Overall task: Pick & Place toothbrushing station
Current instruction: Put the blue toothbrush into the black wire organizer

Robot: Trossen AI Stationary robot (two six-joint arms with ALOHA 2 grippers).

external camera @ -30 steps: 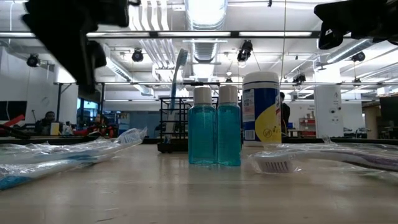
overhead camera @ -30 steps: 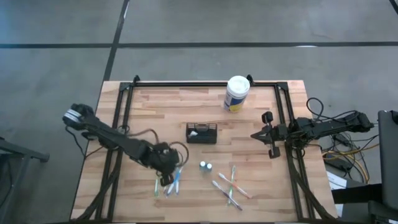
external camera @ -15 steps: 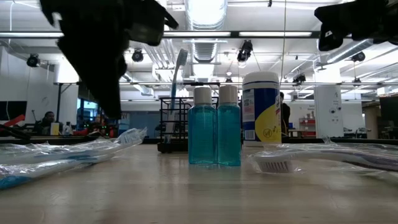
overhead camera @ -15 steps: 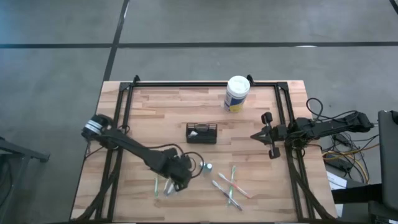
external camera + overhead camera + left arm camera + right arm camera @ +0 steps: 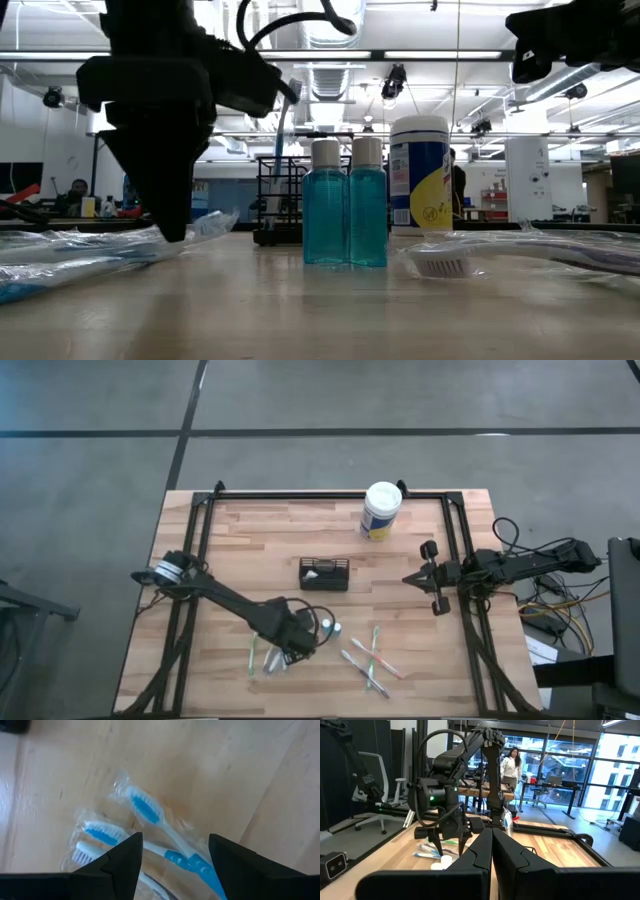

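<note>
**Left hand over the wrapped brushes**

We see the left hand point(image 5: 297, 643) released, fingers spread above wrapped toothbrushes point(image 5: 150, 815) at about 7 o'clock on the surface point(image 5: 270, 540). The toothbrushing station point(image 5: 324, 573) sits at centre. The right hand point(image 5: 425, 578), clenched on nothing, waits at 3 o'clock.

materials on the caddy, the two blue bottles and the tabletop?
Caddy: looks like black metal mesh, matte; in the low view its walls read as an open grid of thin bars.
Bottles: likely clear plastic, glossy; blue liquid shows through, caps white and opaque.
Tabletop: wood, butcher-block style; pale glued strips with visible grain, slight sheen.
</note>
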